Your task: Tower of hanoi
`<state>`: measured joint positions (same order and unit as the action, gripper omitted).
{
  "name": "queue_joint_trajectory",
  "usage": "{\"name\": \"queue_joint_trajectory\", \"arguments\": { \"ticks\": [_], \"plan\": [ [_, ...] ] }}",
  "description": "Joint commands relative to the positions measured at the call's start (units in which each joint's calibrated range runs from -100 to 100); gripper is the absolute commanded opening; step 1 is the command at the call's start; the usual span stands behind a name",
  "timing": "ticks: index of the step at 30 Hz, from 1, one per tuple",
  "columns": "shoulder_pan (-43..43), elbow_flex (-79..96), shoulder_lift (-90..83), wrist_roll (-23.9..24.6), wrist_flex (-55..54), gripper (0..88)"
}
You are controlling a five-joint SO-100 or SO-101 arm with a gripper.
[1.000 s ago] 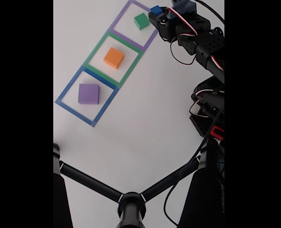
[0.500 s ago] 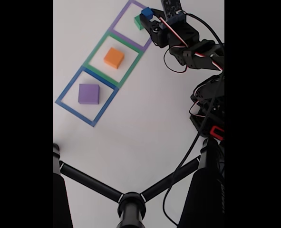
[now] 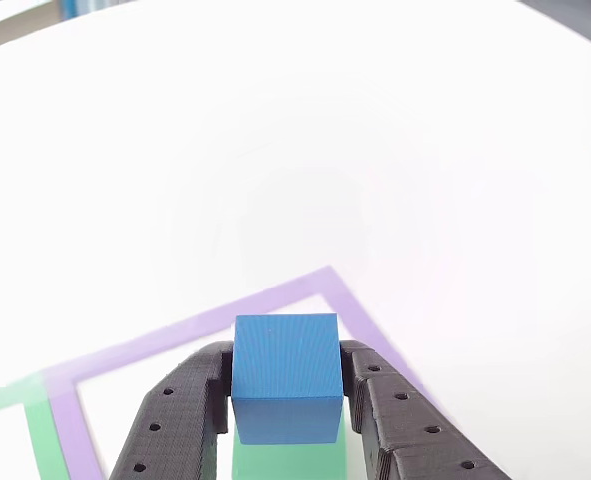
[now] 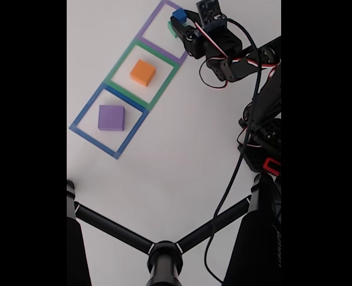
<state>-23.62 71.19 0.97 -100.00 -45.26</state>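
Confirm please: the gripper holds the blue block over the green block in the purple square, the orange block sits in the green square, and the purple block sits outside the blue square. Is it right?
One detail is wrong. The fixed view shows the purple block inside the blue square, not outside it. The rest stands: the gripper holds the blue block over the green block in the purple square, and the orange block sits in the green square.

White tabletop [image 4: 181, 155] with three taped square outlines running in a diagonal chain across the upper left of the fixed view: purple outline [image 4: 161, 7] at the top, green outline [image 4: 121, 62] in the middle, blue outline [image 4: 85, 107] lowest, each sharing an edge with the next. A black tripod-ish stand [image 4: 164, 253] with two spreading legs sits along the bottom edge. In the other view, the purple tape's corner [image 3: 327, 272] shows lower centre.
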Motion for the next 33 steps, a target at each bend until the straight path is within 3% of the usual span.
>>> {"name": "queue_joint_trajectory", "arguments": {
  "ticks": [1, 33],
  "plan": [
    [-0.45, -2.28, 0.77, 0.00, -1.70, 3.9],
    [-0.73, -5.65, 8.27, 0.00, -5.26, 5.7]
  ]
}}
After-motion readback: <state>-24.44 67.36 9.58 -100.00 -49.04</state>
